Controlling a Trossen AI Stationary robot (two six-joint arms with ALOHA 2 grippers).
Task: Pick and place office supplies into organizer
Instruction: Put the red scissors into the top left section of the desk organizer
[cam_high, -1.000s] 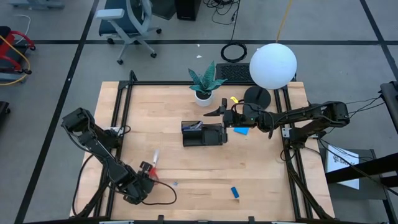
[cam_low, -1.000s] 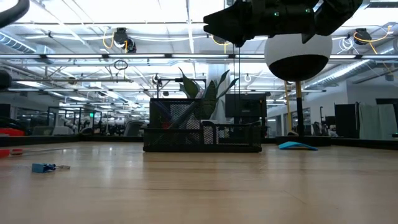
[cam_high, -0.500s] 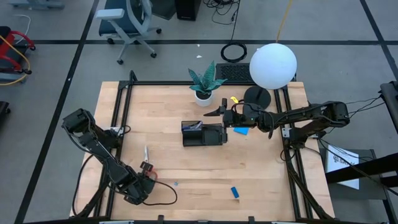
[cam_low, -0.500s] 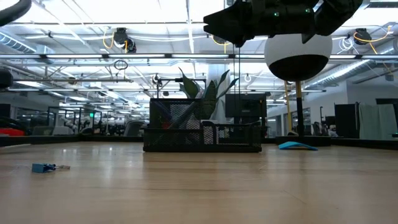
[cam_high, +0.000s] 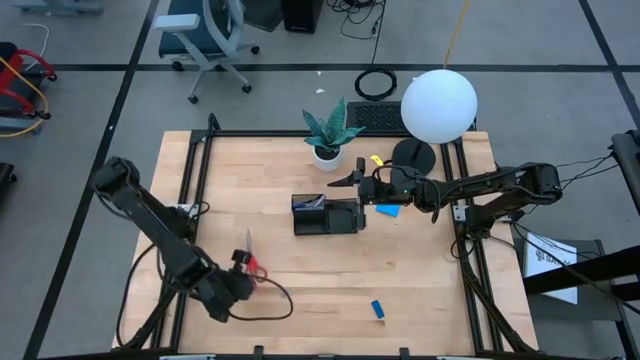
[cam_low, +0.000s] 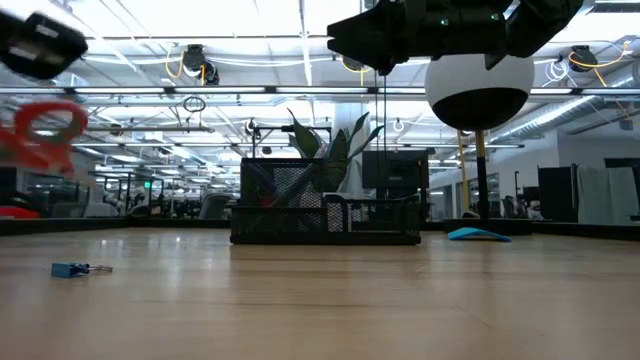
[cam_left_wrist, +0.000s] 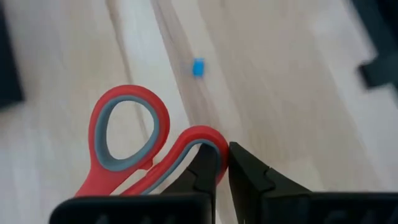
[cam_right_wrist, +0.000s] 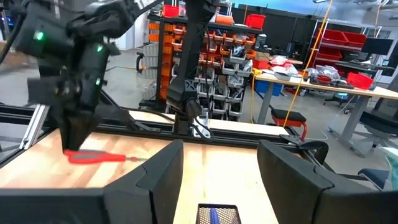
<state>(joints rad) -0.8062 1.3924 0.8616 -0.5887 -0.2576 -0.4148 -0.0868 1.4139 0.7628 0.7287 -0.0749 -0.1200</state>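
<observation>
My left gripper (cam_high: 238, 280) is near the table's near-left corner, shut on the red-handled scissors (cam_high: 249, 260); the low view shows them raised and blurred (cam_low: 45, 130). My right gripper (cam_high: 352, 180) hangs open above the black organizer (cam_high: 326, 215), which holds a few dark items. The blue note pad (cam_high: 388, 210) lies flat right of the organizer. The small blue block (cam_high: 378, 308) rests on the wood near the near edge, also in the left wrist view (cam_left_wrist: 198, 67). My left gripper pinches the scissors between its two fingers (cam_left_wrist: 208, 174) at the smaller handle loop (cam_left_wrist: 200, 138). It comes from above, pointing down. The scissors are lifted clear of the table and lie about level below the fingers (cam_right_wrist: 96, 155), blades pointing toward the far edge (cam_high: 246, 240).
A potted green plant (cam_high: 328, 135) stands behind the organizer. The black round lamp base (cam_high: 413, 155) and its white globe (cam_high: 438, 105) are at the far right. Bare wood lies between the scissors and the organizer. A black frame rail (cam_high: 190, 200) runs along the table's left edge.
My left gripper has risen and shifted a little toward the table's right, carrying the scissors. They lay on the wood a second ago and now hang lifted clear, high in the low view. The right arm has kept still.
</observation>
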